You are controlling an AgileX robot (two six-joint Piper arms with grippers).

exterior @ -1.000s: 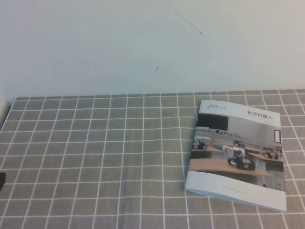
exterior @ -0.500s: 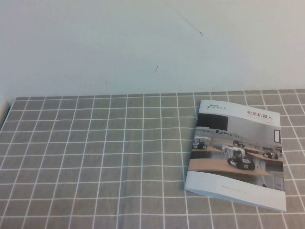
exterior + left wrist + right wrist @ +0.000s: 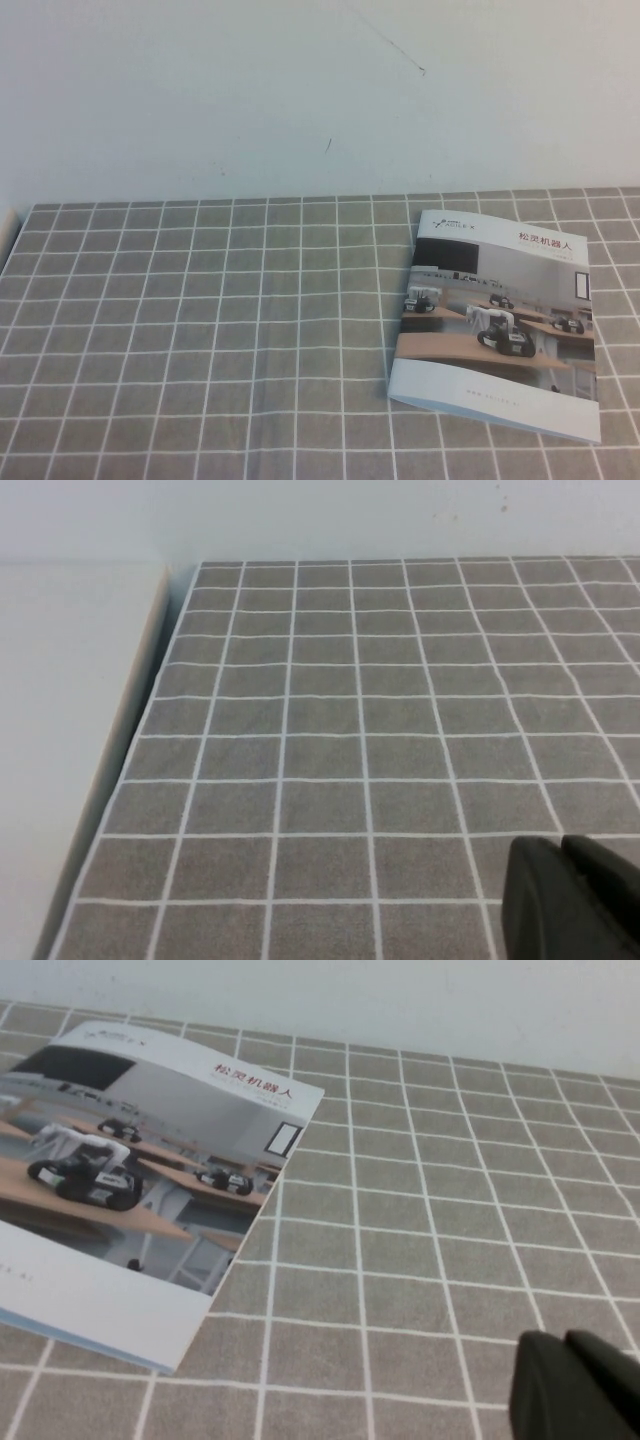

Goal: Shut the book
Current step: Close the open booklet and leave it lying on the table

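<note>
Closed book (image 3: 495,330) lies cover up near the desk's (image 3: 70,730) right edge.
It rests flat on the checked cloth (image 3: 200,330). The right gripper (image 3: 566,1350) hangs over the cloth beside it, fingers together. The left gripper (image 3: 562,855), fingers also together, is near the desk's left edge.

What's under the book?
The grey checked cloth lies under the closed book; anything between them is hidden. Left tool hangs over bare cloth, right tool beside the book.
</note>
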